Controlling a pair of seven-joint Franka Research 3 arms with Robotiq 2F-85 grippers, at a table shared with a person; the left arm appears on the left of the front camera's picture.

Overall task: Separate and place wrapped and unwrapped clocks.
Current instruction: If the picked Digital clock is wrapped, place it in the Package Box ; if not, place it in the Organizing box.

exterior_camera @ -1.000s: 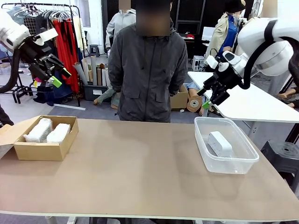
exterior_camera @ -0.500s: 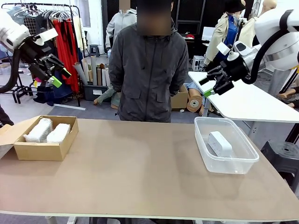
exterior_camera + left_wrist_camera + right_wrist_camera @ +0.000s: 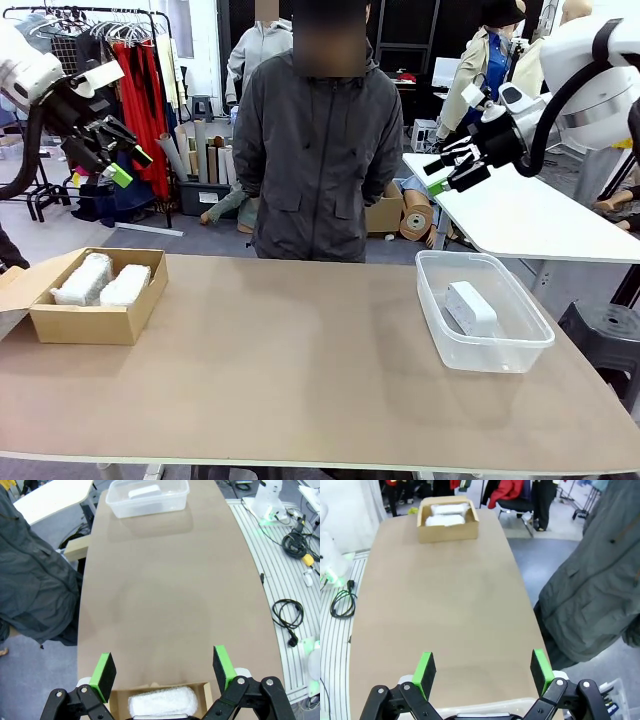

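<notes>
Clocks are sorted: two wrapped clocks point(image 3: 100, 280) lie side by side in the cardboard box point(image 3: 95, 322), the bare clock point(image 3: 470, 308) in the clear tub point(image 3: 483, 352). I judge placement complete; next calls only for parking. My left gripper point(image 3: 112, 150) and right gripper point(image 3: 447, 172) hang raised above their containers, jaws spread, empty.

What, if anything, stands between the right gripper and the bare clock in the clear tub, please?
Nothing visible does. The right gripper hangs open, high above the tub, which has no lid. The bare clock lies alone inside, with open air above it.
</notes>
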